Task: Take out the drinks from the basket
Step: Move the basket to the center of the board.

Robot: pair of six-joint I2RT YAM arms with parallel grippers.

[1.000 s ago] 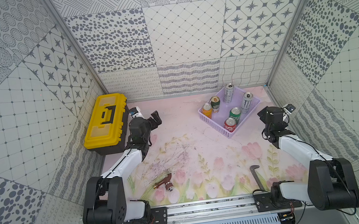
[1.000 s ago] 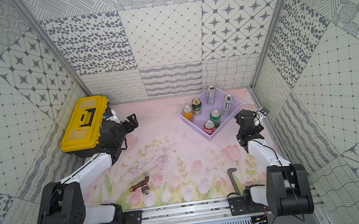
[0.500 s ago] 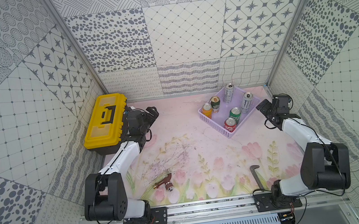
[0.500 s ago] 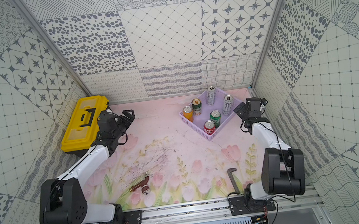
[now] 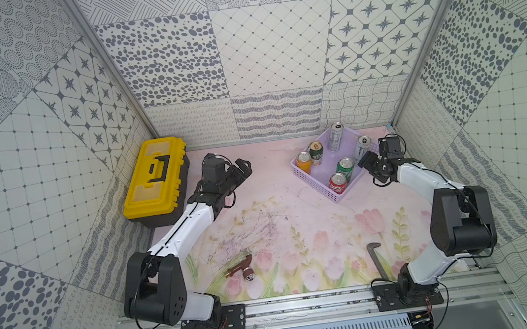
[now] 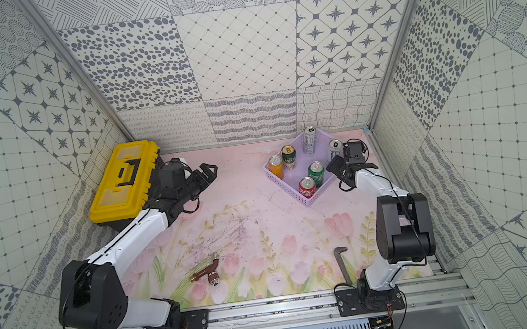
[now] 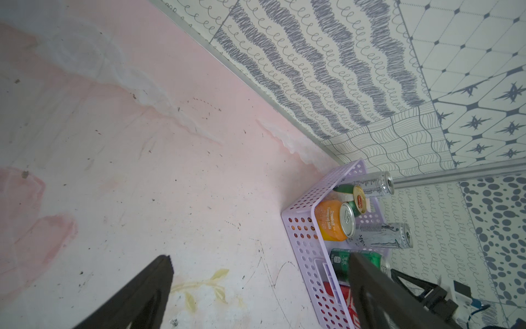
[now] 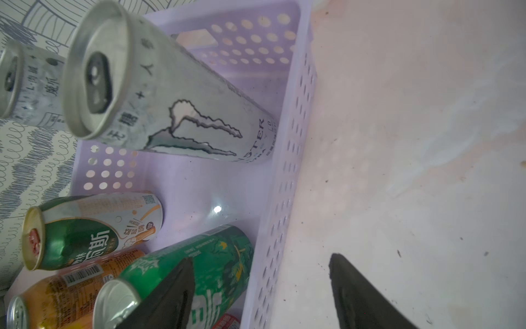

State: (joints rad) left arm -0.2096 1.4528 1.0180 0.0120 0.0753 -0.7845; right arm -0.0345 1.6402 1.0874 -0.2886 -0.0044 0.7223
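**Work cell seen from above and from both wrists.** A shallow rectangular lavender plastic basket with perforated sides (image 5: 314, 183) stands diagonally on the pink floral mat (image 5: 278, 211), near the far right corner.

All six metal drink cans stand upright inside it:
- a tall slim white-silver can (image 5: 334, 137) at the far corner
- a second tall white-silver can (image 5: 362, 149) by the right-hand wall
- an orange can (image 5: 304, 162)
- a dark green-and-white can (image 5: 316, 153)
- a green can (image 5: 344, 169)
- a red can (image 5: 337, 183) nearest the front

The right gripper (image 5: 366, 159) is at the basket's right-hand wall. In the right wrist view its jaws stand apart and straddle that wall. One finger (image 8: 170, 296) is inside, in front of the green can, and the other is outside above the mat. It grasps nothing, and contact with the can cannot be told.

The left gripper (image 5: 244, 168) is spread wide and empty. It hangs above the mat beside the yellow and black toolbox (image 5: 154, 183), well apart from the basket.
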